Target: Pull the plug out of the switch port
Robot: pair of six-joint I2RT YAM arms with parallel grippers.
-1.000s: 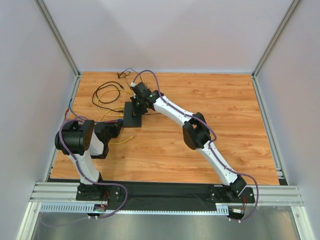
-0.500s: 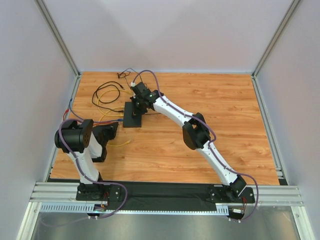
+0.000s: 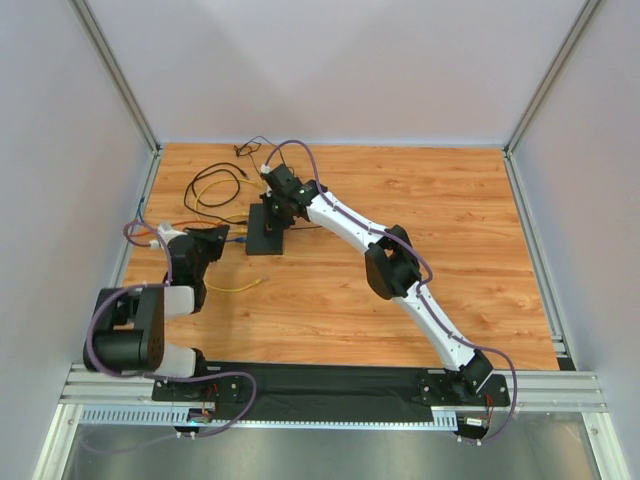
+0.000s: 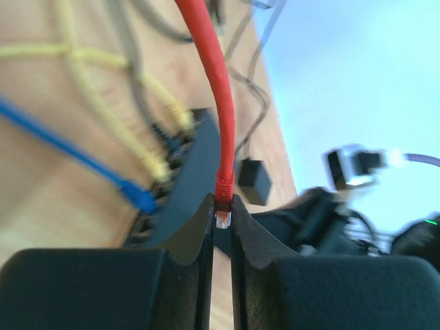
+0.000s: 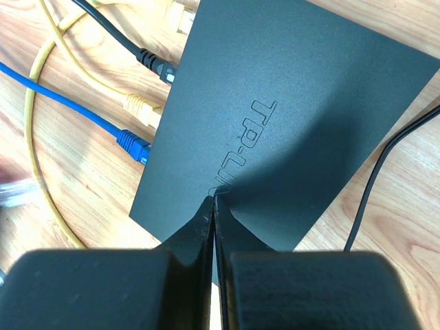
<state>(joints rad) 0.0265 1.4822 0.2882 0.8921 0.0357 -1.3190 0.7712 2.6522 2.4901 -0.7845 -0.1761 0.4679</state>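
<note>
- Left claw [image 4: 222,206] is clenching on the red plug [image 4: 222,219]. The fingers are pinching right at the connector head, and the clear tip is showing bare between them.
- Red cable [image 4: 210,69] is running up and away from the pinch, arching over the other leads. Gripping at the head and not on the cable looks aimed at sparing the cable from strain.
- Red plug is sitting clear of the switch [image 5: 289,117]. In the left wrist view the box is lying blurred behind the fingers, apart from the tip, so I'm judging the pull as done or nearly done.
- Right claw [image 5: 213,206] is clenched with nothing between the fingers. The closed tips are pressing down on the switch's top face, near the printed logo.
- That press is likely pinning the box against the worktop [image 3: 420,200] so it isn't dragging along with the plug.
- Switch is lying flat toward the far left of the worktop, sockets facing left toward the left arm.
- A blue plug [image 5: 133,144], two yellow plugs [image 5: 141,106] and a black plug [image 5: 157,63] are sitting at that socket edge, all looking seated.
- A small black adapter [image 4: 253,180] on a thin wire is resting just beyond the switch, not involved.
- Top view is showing the left arm folded close to its base, with the claw near the switch's left edge but apart from it.
- Risk: the red cable is crossing the yellow leads, so it could be snagging them on any further retreat.
</note>
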